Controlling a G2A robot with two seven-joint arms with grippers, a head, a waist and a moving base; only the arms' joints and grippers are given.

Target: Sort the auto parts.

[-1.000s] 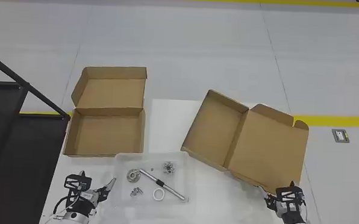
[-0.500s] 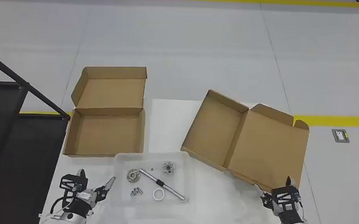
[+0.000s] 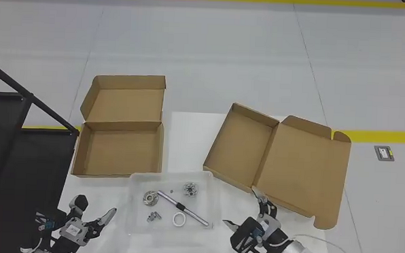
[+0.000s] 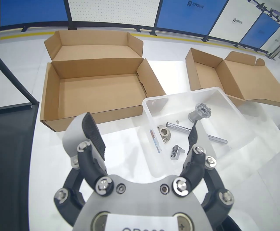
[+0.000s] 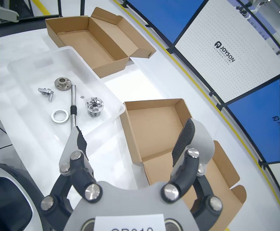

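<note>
A clear plastic tray (image 3: 137,181) holds the metal parts: a long rod (image 3: 183,209), a flange (image 3: 148,198), a small bracket (image 3: 153,217), a ring (image 3: 179,220) and a toothed hub (image 3: 189,188). My left gripper (image 3: 95,210) hovers open over the table just left of the tray; its own view shows the left gripper (image 4: 141,121) with nothing between the fingers. To the tray's right, my right gripper (image 3: 245,211) is also open and empty. In its wrist view the right gripper (image 5: 133,126) hangs between the rod (image 5: 73,102) and the right box.
Two open, empty cardboard boxes flank the tray: one (image 3: 120,150) behind it on the left, one (image 3: 239,152) on the right with its lid (image 3: 302,172) folded out. A black frame (image 3: 13,91) stands beyond the table's left edge.
My right gripper has swung from the table's front right corner leftward to beside the tray. The left gripper has slid a little to the front and left.
</note>
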